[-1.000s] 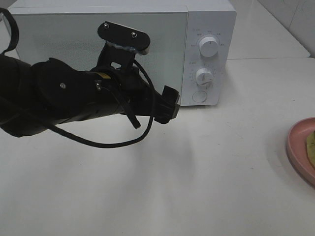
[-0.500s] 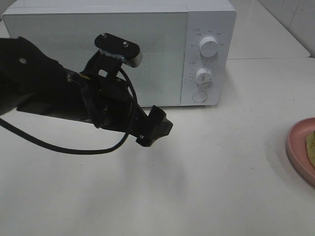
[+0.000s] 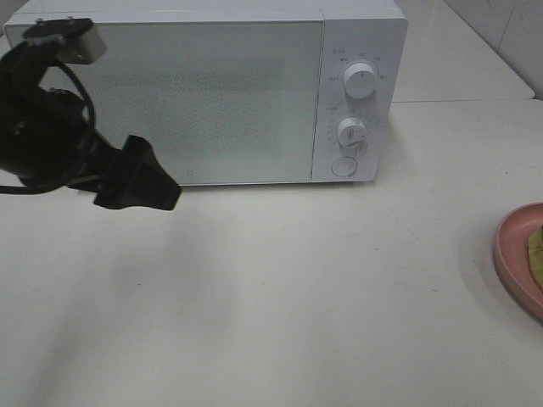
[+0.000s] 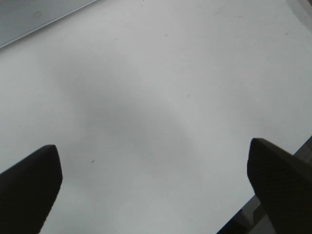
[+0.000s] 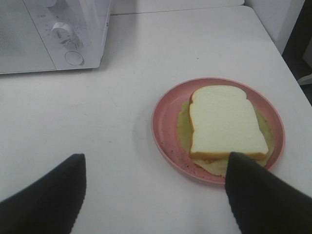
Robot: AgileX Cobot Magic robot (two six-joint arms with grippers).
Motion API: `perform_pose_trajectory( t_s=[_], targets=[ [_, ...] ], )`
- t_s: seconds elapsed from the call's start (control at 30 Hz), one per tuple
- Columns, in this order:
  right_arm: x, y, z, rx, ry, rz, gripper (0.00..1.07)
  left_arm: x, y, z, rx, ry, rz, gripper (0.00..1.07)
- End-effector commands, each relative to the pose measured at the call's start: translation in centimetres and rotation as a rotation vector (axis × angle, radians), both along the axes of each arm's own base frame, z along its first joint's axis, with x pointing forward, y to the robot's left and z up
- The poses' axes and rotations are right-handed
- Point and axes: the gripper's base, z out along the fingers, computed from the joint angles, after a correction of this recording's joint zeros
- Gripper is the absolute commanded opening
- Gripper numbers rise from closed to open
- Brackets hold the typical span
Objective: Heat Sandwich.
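The sandwich (image 5: 226, 124), white bread with a tan crust over a pale yellow-green layer, lies on a round pink plate (image 5: 163, 126). My right gripper (image 5: 153, 195) is open and empty, hovering just short of the plate. In the high view only the plate's edge (image 3: 516, 254) and a sliver of the sandwich (image 3: 536, 250) show at the far right. The white microwave (image 3: 212, 93) stands at the back with its door shut. My left gripper (image 3: 153, 191) is open and empty above the table by the door's left end; its wrist view (image 4: 156, 190) shows bare table between the fingers.
The microwave's two dials (image 3: 360, 80) and round door button (image 3: 344, 166) are on its right panel, also in the right wrist view (image 5: 73, 57). The white table (image 3: 322, 297) ends just right of the plate (image 5: 292, 73).
My left arm has swung back to the left, from in front of the door's right part to its left end. The microwave door stays shut. The plate has not moved.
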Motion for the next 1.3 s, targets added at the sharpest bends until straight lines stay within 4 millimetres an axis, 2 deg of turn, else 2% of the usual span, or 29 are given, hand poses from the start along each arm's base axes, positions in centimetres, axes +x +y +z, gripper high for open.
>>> perform_pose_trajectory(
  t_s=[0.03,0.13,0.17,0.27,0.37,0.57,0.67,0.73,0.83,0.87,1.0,1.03,1.1,1.3],
  targets=[
    [-0.4,0.0,-0.1,-0.010,-0.025,0.001,0.76,-0.5,1.5,0.8,0.017,0.033,0.046,0.98],
    [-0.4,0.0,-0.1,-0.010,-0.025,0.001,0.76,-0.9,3.4,1.8,0.024,0.055,0.131,0.98],
    [-0.4,0.0,-0.1,-0.010,-0.025,0.001,0.76,-1.2,4.7,2.6,0.025,0.064,0.211,0.98],
    [-0.4,0.0,-0.1,-0.010,-0.025,0.001,0.76,-1.6,5.9,3.3,0.035,0.065,0.276,0.98],
    [-0.4,0.0,-0.1,-0.010,-0.025,0.001,0.76,-2.8,8.1,4.3,0.115,0.066,0.374,0.98],
    [-0.4,0.0,-0.1,-0.010,-0.025,0.001,0.76,-4.7,10.3,5.5,0.246,0.056,0.484,0.98],
    [-0.4,0.0,-0.1,-0.010,-0.025,0.001,0.76,-6.6,11.4,6.5,0.300,0.039,0.555,0.98],
    [-0.4,0.0,-0.1,-0.010,-0.025,0.001,0.76,-7.1,11.6,6.6,0.304,0.033,0.567,0.98],
    [-0.4,0.0,-0.1,-0.010,-0.025,0.001,0.76,-9.6,12.1,6.3,0.288,-0.005,0.576,0.98],
    [-0.4,0.0,-0.1,-0.010,-0.025,0.001,0.76,-9.6,12.1,6.3,0.288,-0.005,0.576,0.98],
    [-0.4,0.0,-0.1,-0.010,-0.025,0.001,0.76,-13.0,12.6,4.9,0.270,-0.023,0.581,0.98],
    [-0.4,0.0,-0.1,-0.010,-0.025,0.001,0.76,-13.0,12.6,4.9,0.270,-0.023,0.581,0.98],
    [-0.4,0.0,-0.1,-0.010,-0.025,0.001,0.76,-14.9,12.9,4.2,0.253,-0.046,0.581,0.98],
    [-0.4,0.0,-0.1,-0.010,-0.025,0.001,0.76,-17.7,13.3,2.8,0.223,-0.124,0.568,0.98]
  ],
)
